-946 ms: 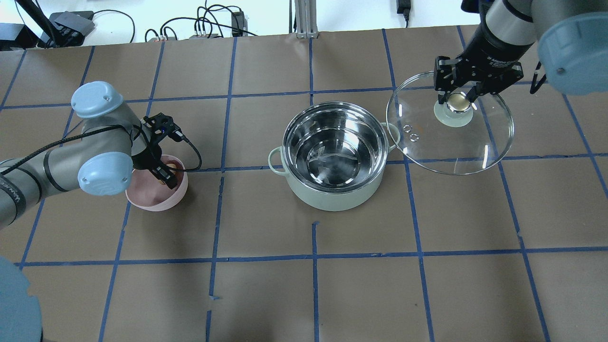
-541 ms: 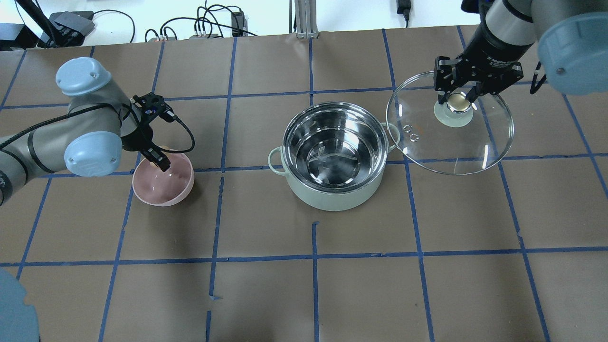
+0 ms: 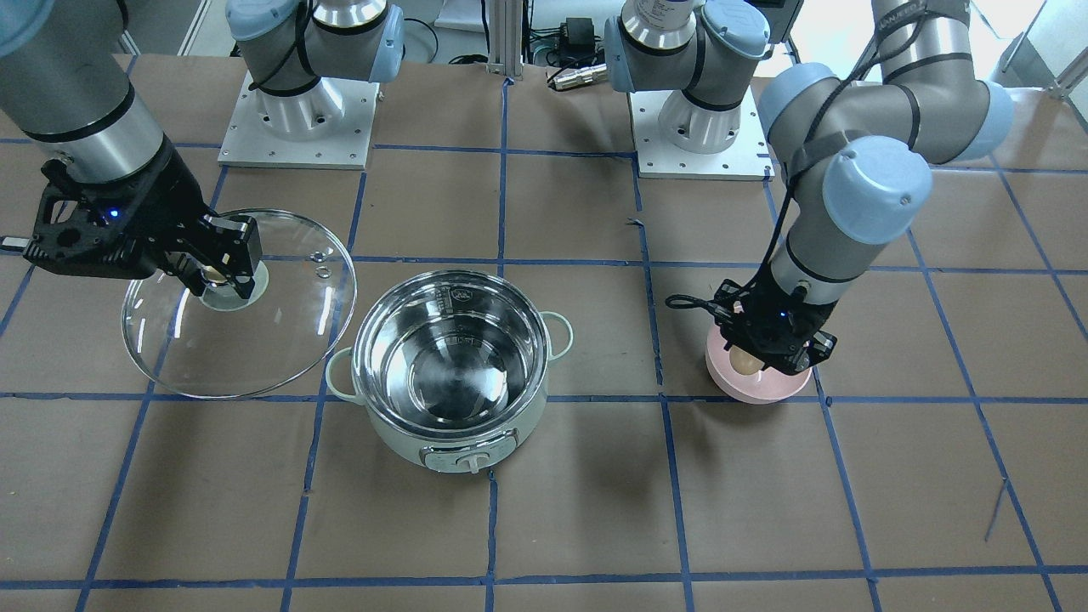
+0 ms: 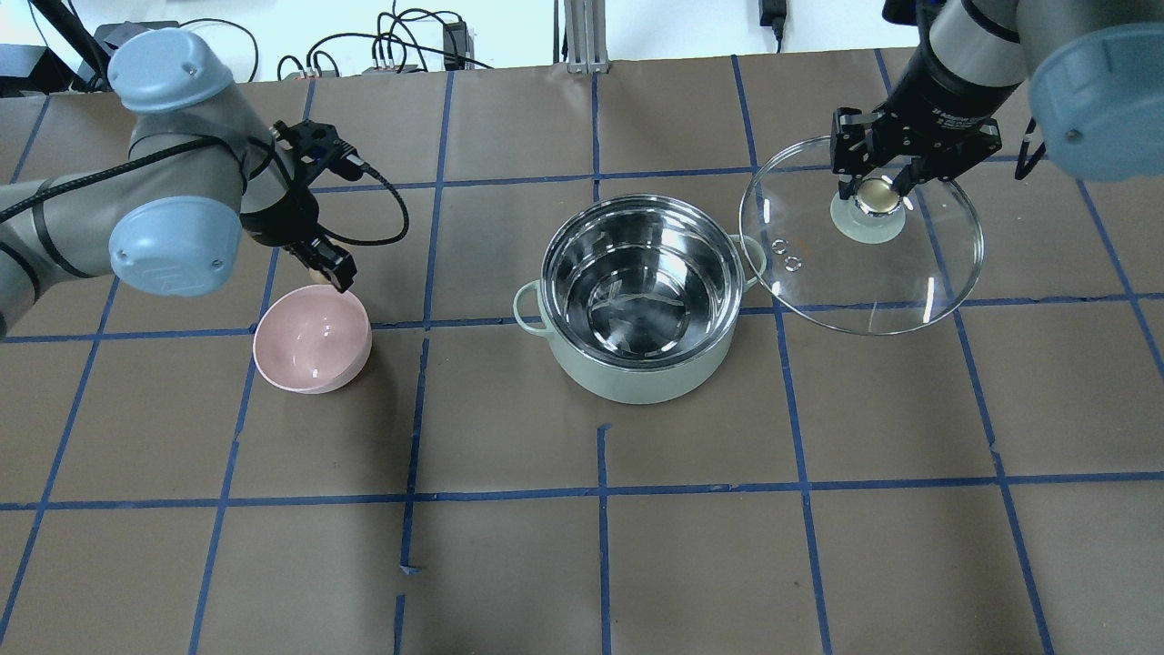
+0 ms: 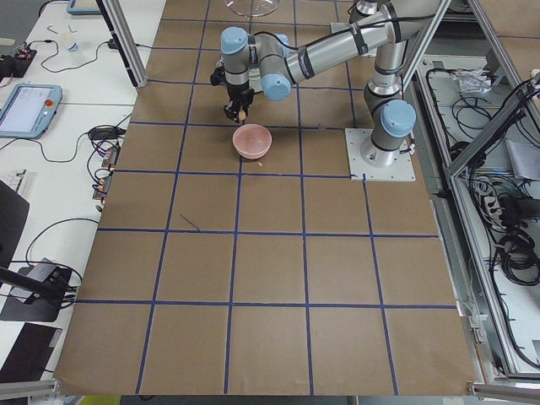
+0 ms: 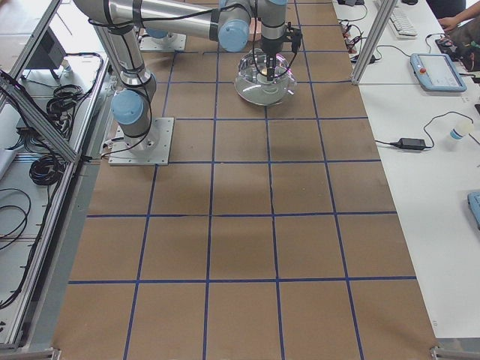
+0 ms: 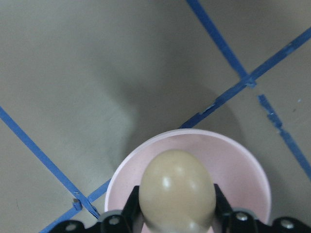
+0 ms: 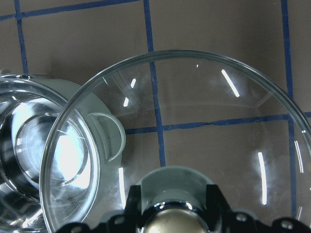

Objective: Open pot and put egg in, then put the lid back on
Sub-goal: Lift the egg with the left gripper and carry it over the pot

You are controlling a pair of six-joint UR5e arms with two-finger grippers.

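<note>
The mint-green pot (image 4: 637, 384) stands uncovered at the table's middle, its steel inside bare. My left gripper (image 4: 329, 269) hangs just above the far rim of a pink bowl (image 4: 309, 350), shut on the light-brown egg (image 7: 177, 191), which also shows under the fingers in the front view (image 3: 747, 363). My right gripper (image 4: 876, 193) is shut on the knob of the glass lid (image 4: 864, 282). It holds the lid level, to the right of the pot. In the right wrist view the lid (image 8: 194, 121) overlaps the pot's handle (image 8: 112, 136).
The pink bowl (image 3: 758, 392) sits left of the pot with nothing in it. Both arm bases (image 3: 297, 119) stand on plates at the robot's side. Cables and boxes (image 4: 391, 50) lie beyond the far table edge. Blue tape lines grid the brown table cover.
My left gripper has risen out of the pink bowl with the egg and moved toward the far side. The right gripper and lid have stayed put.
</note>
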